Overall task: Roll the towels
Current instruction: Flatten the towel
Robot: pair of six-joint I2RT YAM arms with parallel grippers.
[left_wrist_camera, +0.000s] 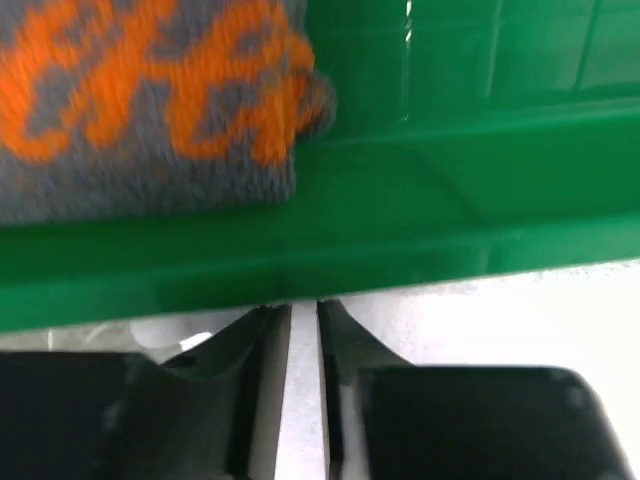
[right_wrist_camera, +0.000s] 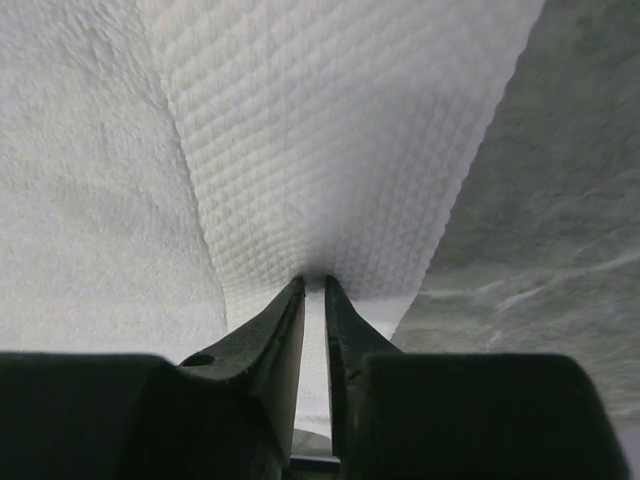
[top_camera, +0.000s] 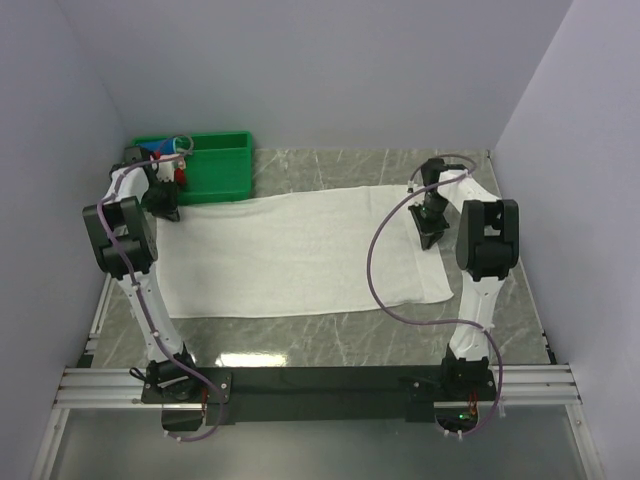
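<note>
Towel (top_camera: 300, 255): one large white terry cloth, spread flat on the grey marbled tabletop (top_camera: 330, 335) with its long side running left to right, well ahead of the two arm bases. Its near edge lies straight; the far edge runs from the left gripper to the far right corner. The right gripper (right_wrist_camera: 312, 280) sits about midway along the right edge of the towel. In the right wrist view its jaws are drawn together to a narrow slit with a fold of the white cloth pinched between the tips, and the fabric rises from the tips in a fan-shaped ridge. Bare tabletop shows just beside that fold on the right. The left gripper (left_wrist_camera: 304, 305) sits at the far left corner of the towel. Its jaws are likewise closed to a narrow slit, with white cloth showing in the slit and on both sides of the tips. Directly in front of these tips stands the wall of a green bin (top_camera: 215, 180), which occupies the far left corner of the tabletop and touches the far edge of the towel. Inside the bin, the left wrist view shows a grey cloth with an orange pattern (left_wrist_camera: 150, 100), blurred; the top view shows small blue and red items (top_camera: 172, 160) at the bin's left end. A purple cable (top_camera: 375, 270) loops from the right arm over the right part of the towel.
</note>
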